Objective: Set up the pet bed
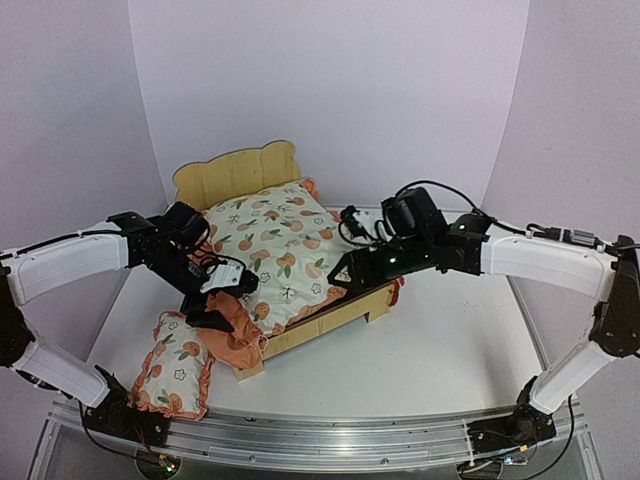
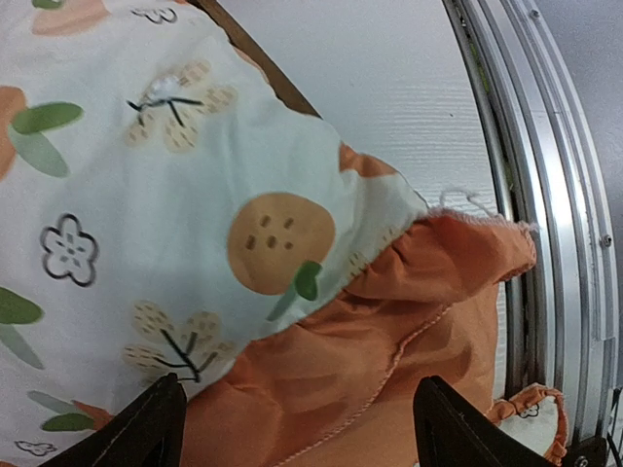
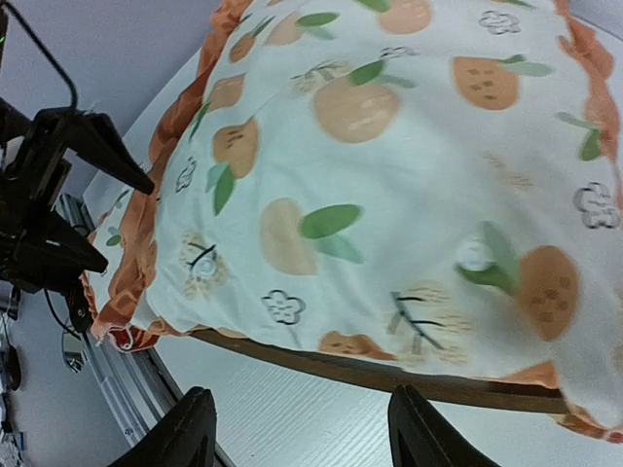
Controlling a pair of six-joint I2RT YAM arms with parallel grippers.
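The plywood pet bed (image 1: 236, 172) with its scalloped headboard stands mid-table. The fruit-print mattress cushion (image 1: 275, 250) lies on it; its orange ruffle (image 1: 238, 330) spills over the near-left corner. The footboard (image 1: 340, 320) shows as a brown edge in the right wrist view (image 3: 389, 375). My left gripper (image 1: 222, 305) is open just over the ruffle corner (image 2: 409, 321), its fingers (image 2: 458, 428) on either side of the ruffle. My right gripper (image 1: 340, 275) is open by the bed's right side, above the footboard edge. The small pillow (image 1: 175, 365) lies on the table at near left.
A metal rail (image 1: 320, 440) runs along the table's near edge, also in the left wrist view (image 2: 545, 195). Pale walls enclose the table on three sides. Bare white tabletop (image 1: 460, 340) lies right of the bed.
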